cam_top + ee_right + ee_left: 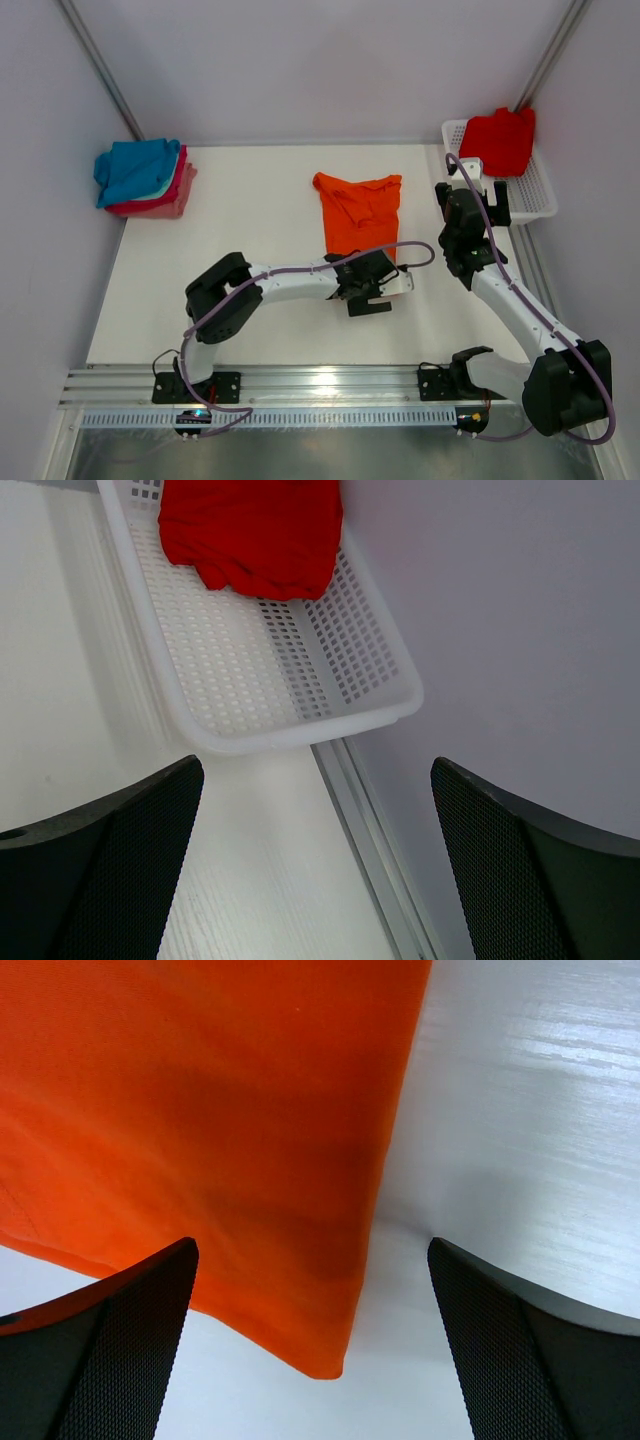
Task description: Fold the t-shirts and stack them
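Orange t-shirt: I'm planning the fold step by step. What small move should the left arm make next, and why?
Probably lower the left gripper and close on the near hem corner of the orange t-shirt. Its jaws stand open above that corner, which lies flat on the table between the fingers, and nothing is held yet.

An orange shirt [358,212] lies rumpled and partly folded in the middle of the table [250,230]. A red shirt [498,140] sits bunched at the far end of the basket [537,196]. At far left, a blue shirt [135,170] tops a pink one [160,206].
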